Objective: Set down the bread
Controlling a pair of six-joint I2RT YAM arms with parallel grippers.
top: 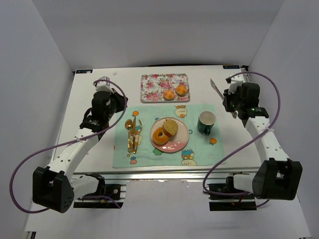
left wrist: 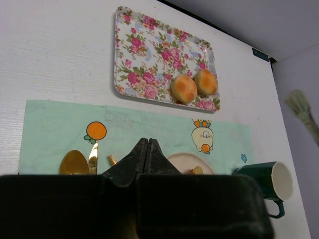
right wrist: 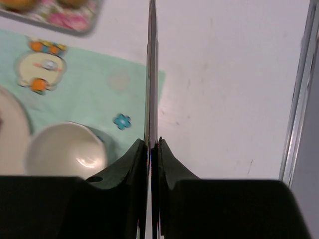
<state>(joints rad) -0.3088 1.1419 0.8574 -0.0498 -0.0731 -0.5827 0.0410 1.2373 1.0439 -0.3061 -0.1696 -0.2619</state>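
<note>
— Where's the bread?
— Two rolls sit side by side at the right end of the floral tray, close to its near edge. Another piece lies on the pink plate against a doughnut.
— And the grippers?
— The left gripper is pinched together on nothing, by the placemat's left end. The right gripper clamps a thin blade. It may be a knife, but it's seen edge-on.
— Open room?
— There's bare table left of the mat, and more to the right of the mug.
</note>
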